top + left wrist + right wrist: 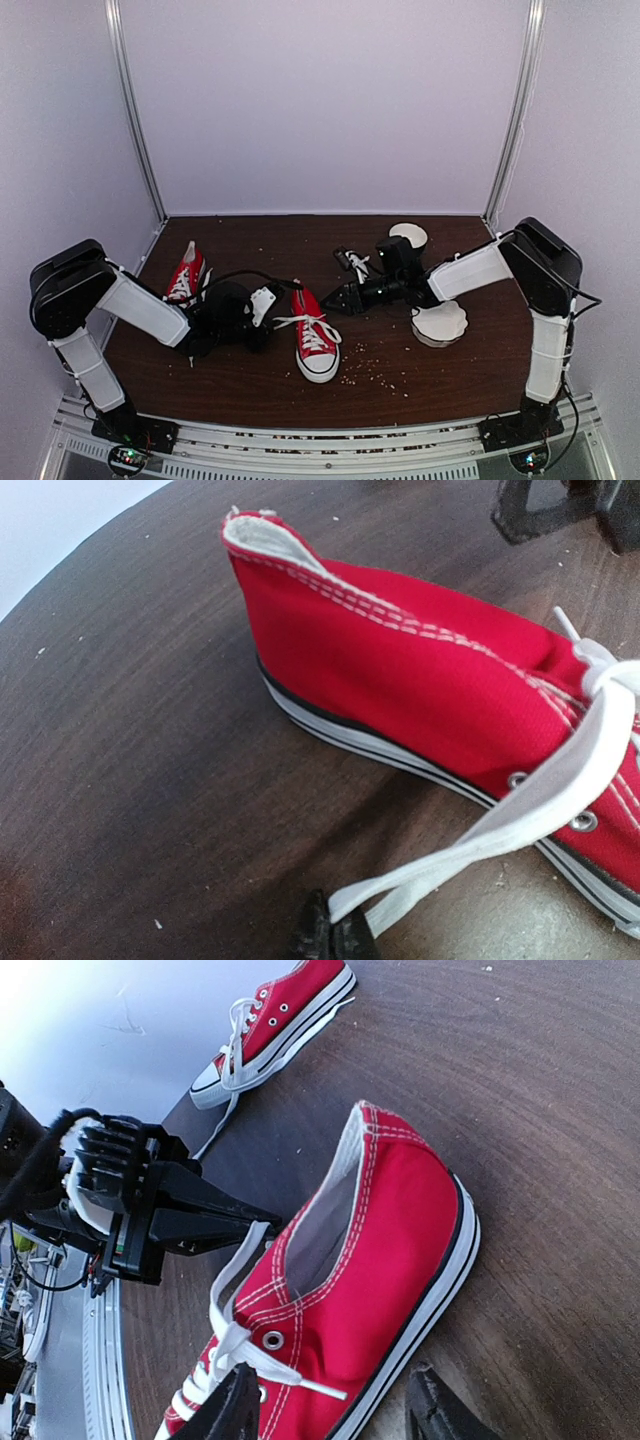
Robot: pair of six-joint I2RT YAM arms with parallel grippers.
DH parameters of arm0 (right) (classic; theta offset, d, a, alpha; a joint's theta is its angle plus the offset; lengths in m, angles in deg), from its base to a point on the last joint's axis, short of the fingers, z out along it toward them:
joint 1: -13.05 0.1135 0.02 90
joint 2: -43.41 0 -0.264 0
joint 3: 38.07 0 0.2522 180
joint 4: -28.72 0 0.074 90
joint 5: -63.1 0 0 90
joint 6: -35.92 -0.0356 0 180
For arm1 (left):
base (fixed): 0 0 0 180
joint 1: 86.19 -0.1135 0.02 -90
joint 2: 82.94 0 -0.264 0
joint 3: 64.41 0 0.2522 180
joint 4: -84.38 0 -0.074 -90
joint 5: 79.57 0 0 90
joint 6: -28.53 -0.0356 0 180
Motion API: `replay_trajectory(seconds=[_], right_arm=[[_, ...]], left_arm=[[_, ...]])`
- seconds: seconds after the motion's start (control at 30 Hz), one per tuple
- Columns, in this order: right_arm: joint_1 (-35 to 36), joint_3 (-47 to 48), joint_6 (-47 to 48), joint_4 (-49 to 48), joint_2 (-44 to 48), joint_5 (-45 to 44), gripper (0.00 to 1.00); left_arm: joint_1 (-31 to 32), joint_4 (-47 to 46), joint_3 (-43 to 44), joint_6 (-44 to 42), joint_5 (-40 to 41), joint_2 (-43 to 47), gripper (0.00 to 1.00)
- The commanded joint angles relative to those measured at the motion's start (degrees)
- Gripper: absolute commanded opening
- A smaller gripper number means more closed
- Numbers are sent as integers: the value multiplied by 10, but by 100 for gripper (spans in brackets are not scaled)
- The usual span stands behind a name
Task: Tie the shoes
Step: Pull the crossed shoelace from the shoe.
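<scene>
Red canvas shoe (315,340), white-toed, on brown table (450,370) (crumb-strewn); lace (520,818) pinched in left claw (335,935); right claw (330,1402) spread, gripping nothing. Pale walls (320,100) around.

Dark brown wood-grain desk (230,385) is kinda messy, with tiny pale crumbs (375,372) scattered near the front. There's a white scalloped-edge dish (440,324) on the right side and a smaller round white bowl (409,234) further back.

Red woven canvas on the shoe (420,690), matt. Smooth white rubber sole (445,1280). Flat cloth lace (540,810). Shiny metal eyelets (583,822). Dark wood-grain table (130,780), dull, faintly streaked. Matt black plastic on the left gripper (332,938).
</scene>
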State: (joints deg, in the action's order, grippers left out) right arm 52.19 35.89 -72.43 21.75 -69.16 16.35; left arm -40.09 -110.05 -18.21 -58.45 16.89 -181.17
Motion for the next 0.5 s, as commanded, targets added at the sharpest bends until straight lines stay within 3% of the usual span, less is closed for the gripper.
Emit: replay_trajectory(seconds=[0.0,0.17,0.47], right_arm=[[3,27,-37,-42,-48,66,49],[10,32,-40,-61,-62,111,47],[20,44,-6,-9,-69,127,27]], left_arm=[[-3,-24,-5,-7,-6,11,0],[-3,-24,-2,-7,-6,8,0],[-3,-23,-3,-8,-6,11,0]])
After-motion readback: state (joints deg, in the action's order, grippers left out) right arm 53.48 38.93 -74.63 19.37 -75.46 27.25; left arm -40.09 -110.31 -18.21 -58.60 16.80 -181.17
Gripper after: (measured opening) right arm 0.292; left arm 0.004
